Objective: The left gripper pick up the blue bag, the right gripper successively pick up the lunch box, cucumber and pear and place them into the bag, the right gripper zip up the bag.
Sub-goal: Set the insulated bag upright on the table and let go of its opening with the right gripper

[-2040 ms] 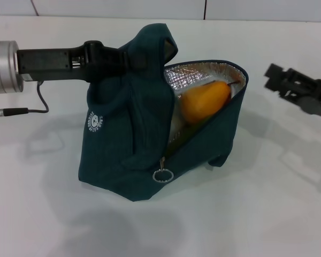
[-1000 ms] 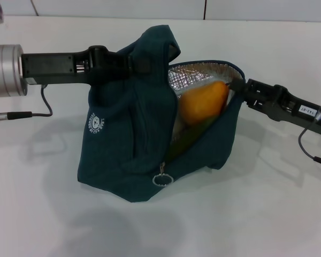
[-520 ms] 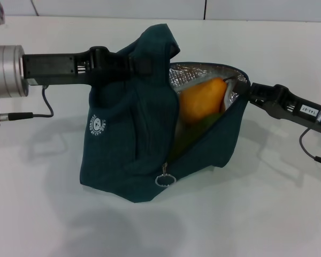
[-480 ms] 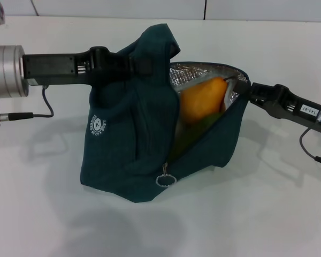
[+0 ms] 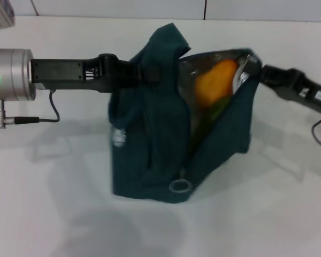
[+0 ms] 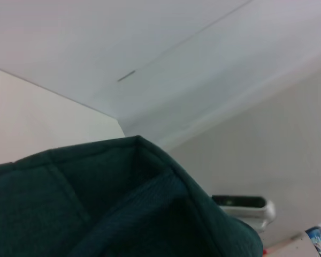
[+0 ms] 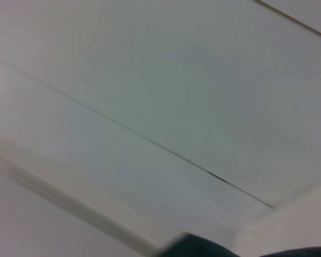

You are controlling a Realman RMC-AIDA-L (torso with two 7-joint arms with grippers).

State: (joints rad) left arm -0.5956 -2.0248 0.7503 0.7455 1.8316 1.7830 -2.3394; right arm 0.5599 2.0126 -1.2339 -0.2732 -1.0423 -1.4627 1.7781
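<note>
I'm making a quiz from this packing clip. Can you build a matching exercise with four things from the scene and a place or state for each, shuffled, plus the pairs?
Things:
1. pear
2. ring zip pull
3. left gripper
4. right gripper

Places or states:
A. at the far upper edge of the blue bag's opening
B. hanging low at the bag's front, near the table
C. inside the open bag, against the silver lining
D. at the bag's bunched top fabric

Pairs: 1-C, 2-B, 3-D, 4-A
</note>
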